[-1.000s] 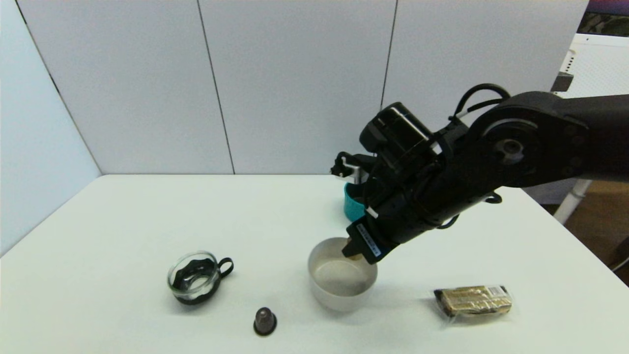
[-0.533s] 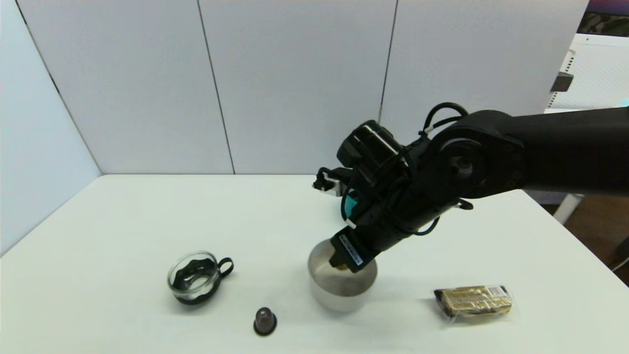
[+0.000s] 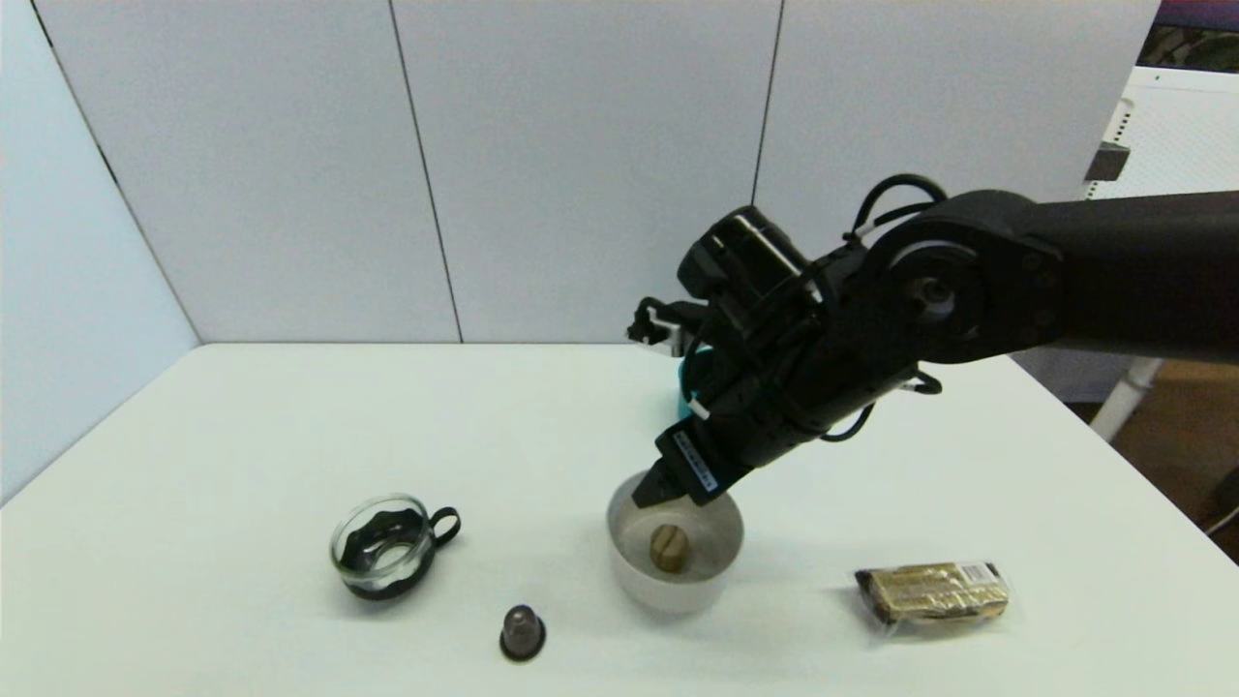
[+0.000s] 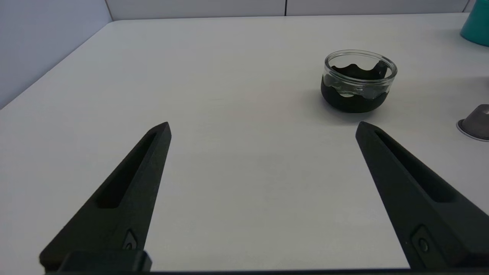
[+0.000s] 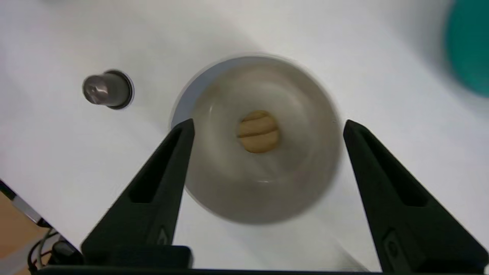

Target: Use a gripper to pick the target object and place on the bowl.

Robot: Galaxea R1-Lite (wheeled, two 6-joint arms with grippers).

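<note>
The small tan wooden cylinder (image 3: pixel 668 548), grain showing on its side, was seen lying on the floor of the plain off-white round bowl (image 3: pixel 629 581), near the middle and free of any grasp. The black two-fingered right gripper (image 5: pixel 267 126) was held just above the bowl's rim, its jaws spread wide and empty, one finger on either side of the bowl's opening in the right wrist view. The placement was therefore judged to be done, with only the withdrawal left.

For that step to be done well, a straight lift was judged best, so that the spread fingertips (image 5: pixel 187 128) would be kept off the rim and the light bowl not tipped or dragged. The jaws could be left spread until the bowl was cleared. Sideways travel was best kept small until height was gained, since the teal pot (image 3: pixel 689 399) stood just behind the arm, while the dark grey dome-shaped capsule (image 3: pixel 522 631) and the plastic-wrapped brown bar (image 3: pixel 931 590) lay near the bowl on the white table (image 3: pixel 242 436).

The left gripper (image 4: pixel 263 128) was parked low over the table, its jaws also spread and empty, with the glass cup in its black holder (image 4: pixel 359 82) ahead of it.
</note>
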